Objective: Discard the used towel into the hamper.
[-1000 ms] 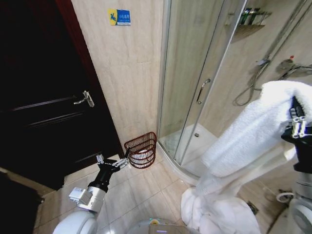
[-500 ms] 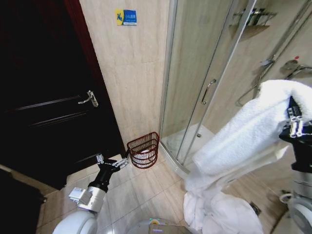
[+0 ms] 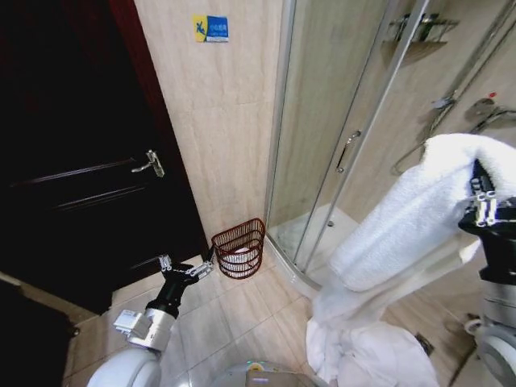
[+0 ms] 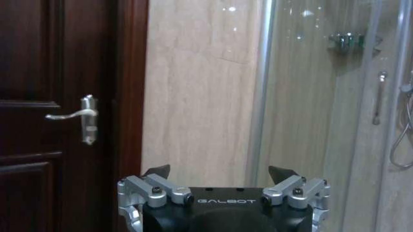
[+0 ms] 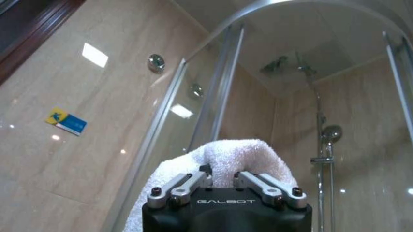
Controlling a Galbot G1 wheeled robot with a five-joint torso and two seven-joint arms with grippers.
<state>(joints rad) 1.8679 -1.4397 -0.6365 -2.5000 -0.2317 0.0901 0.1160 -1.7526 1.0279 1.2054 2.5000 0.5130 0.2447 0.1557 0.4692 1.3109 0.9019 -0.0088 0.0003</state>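
Your towel [image 3: 407,222] is off the floor at its top end only: the right gripper [image 3: 484,208] has it pinched at a fold, held high on the right, and the cloth drapes down across the front of the shower enclosure [image 3: 339,121] to a heap on the tiled floor [image 3: 242,310]. From the right wrist camera you can see the white terry [image 5: 229,162] bunched between the closed fingers [image 5: 184,186], so the grasp looks firm. The hamper [image 3: 239,247] stands on the floor at the foot of the beige wall [image 3: 222,121], between the dark door [image 3: 72,161] and the shower's glass, well apart from the towel. A little white shows through its wires, though you cannot tell what it is. The left gripper [image 3: 185,268] is held low, near the hamper, its fingers [image 4: 156,171] spread wide and empty. So I judge the pick-up done; the carry across and the drop are not.
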